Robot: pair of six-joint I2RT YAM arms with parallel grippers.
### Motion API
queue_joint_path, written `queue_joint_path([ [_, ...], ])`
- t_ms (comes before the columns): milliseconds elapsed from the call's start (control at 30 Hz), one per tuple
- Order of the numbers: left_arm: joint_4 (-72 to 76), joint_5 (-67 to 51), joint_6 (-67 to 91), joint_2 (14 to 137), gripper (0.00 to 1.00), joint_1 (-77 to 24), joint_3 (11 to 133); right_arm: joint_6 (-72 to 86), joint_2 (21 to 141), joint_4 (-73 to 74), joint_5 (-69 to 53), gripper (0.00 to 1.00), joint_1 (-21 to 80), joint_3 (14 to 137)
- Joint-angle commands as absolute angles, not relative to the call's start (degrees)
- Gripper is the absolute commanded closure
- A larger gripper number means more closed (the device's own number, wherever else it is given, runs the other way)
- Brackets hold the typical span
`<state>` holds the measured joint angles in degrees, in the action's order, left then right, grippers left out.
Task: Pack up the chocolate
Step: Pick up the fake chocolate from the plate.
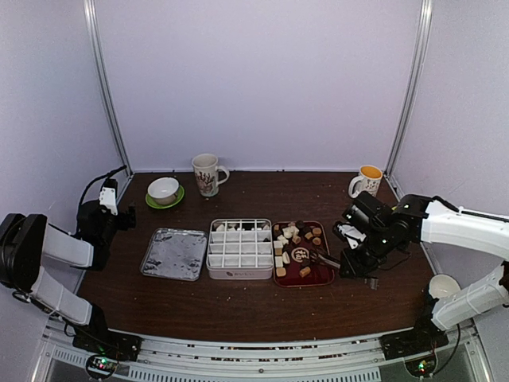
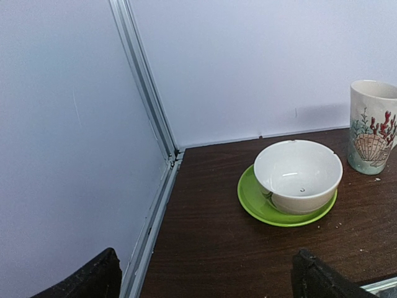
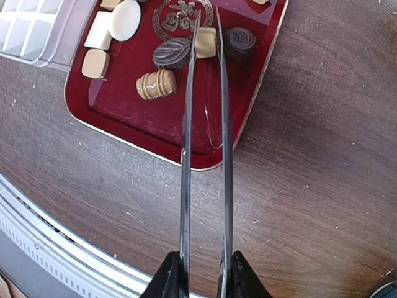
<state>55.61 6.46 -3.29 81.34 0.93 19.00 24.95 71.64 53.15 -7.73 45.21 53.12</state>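
Straddling chocolate: tongs in end effector

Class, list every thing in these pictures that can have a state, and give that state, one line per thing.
right gripper, closing on the tongs.
tongs, tips straddling a tan chocolate square.
red tray, holding many loose chocolates.
divider box, back row partly filled, most other cells unfilled.
left gripper, open, holding nothing.
bowl, upright on green saucer, nothing inside.
shell mug, upright.
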Motion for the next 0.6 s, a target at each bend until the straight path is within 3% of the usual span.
queue_joint_path([
  [0,58.4,6.1,-2.9,81.7,0.02,1.4,18.7,25.4,71.7,51.6,-7.7,0.76,44.9,54.0],
  [333,58.4,6.1,-2.9,81.6,0.02,1.4,18.7,21.9,70.1,51.3,-7.6,0.79,44.8,57.7],
  [567,58.4,6.1,-2.9,81.7,0.02,1.4,18.7,19.6,69.1,45.9,-14.1,0.80,44.9,60.4],
])
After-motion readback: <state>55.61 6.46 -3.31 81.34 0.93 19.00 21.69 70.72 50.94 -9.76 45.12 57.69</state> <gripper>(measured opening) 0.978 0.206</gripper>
